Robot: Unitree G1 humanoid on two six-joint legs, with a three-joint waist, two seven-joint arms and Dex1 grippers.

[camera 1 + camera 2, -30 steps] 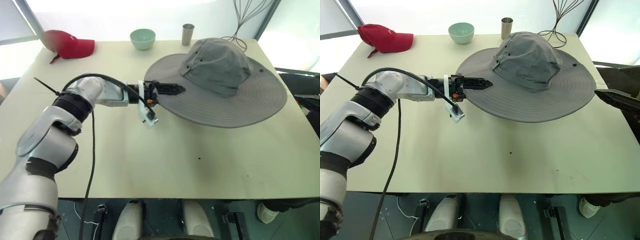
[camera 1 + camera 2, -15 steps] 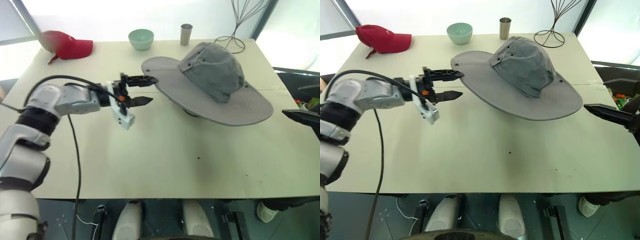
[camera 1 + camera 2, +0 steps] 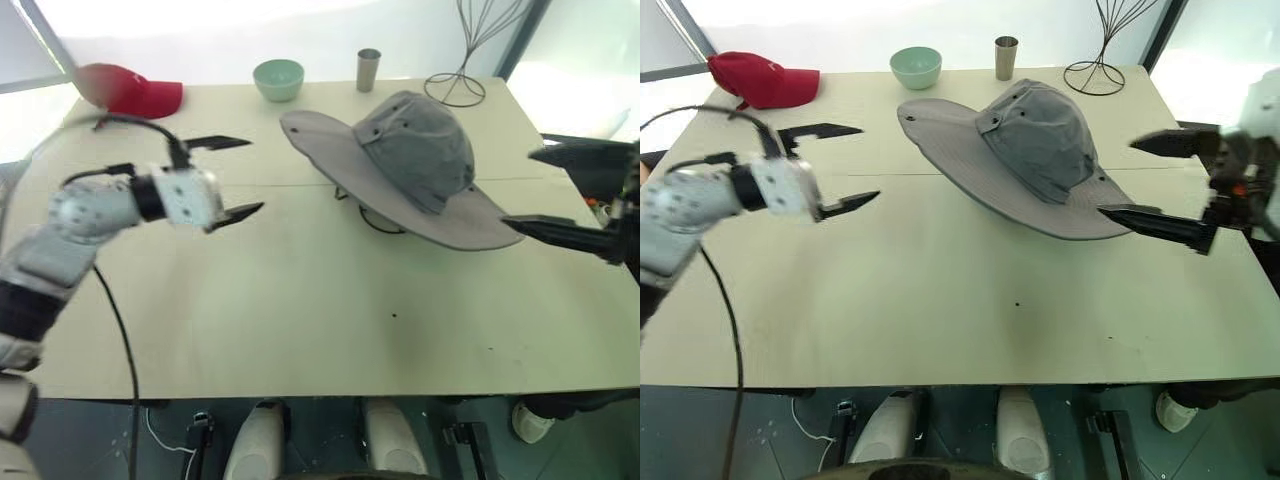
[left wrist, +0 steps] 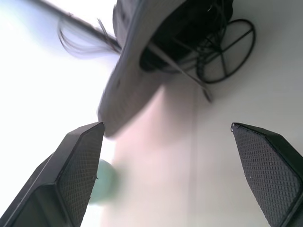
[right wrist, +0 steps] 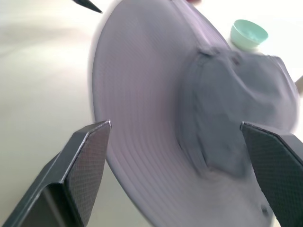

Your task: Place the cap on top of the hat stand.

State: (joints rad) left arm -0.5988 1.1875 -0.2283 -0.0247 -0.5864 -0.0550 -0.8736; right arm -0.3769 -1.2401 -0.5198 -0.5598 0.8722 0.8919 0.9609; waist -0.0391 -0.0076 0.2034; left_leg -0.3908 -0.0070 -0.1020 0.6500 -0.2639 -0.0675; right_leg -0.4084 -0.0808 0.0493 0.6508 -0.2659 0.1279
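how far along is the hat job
Mostly done: the cap sits over the hat stand, whose wire base shows under the raised brim. It sits tilted. Nothing is in hand: the left gripper and right gripper are both open, clear of the cap. Left: perhaps levelling it.

The cap (image 3: 1040, 150) is soft grey cloth, matt, with stitched rings round the floppy brim and tiny metal-looking eyelets on the crown. Under it the hat stand (image 4: 222, 52) is thin black wire. The table (image 3: 940, 300) has a smooth, matt beige top, looks like laminate or painted board. Far left, the red baseball cap (image 3: 760, 78) is matt fabric too. The bowl (image 3: 915, 66) looks like glossy pale-green ceramic, the cup (image 3: 1006, 57) like brushed metal. Finger pads (image 5: 90, 165) on both grippers are black with a fine rough dimpled texture.
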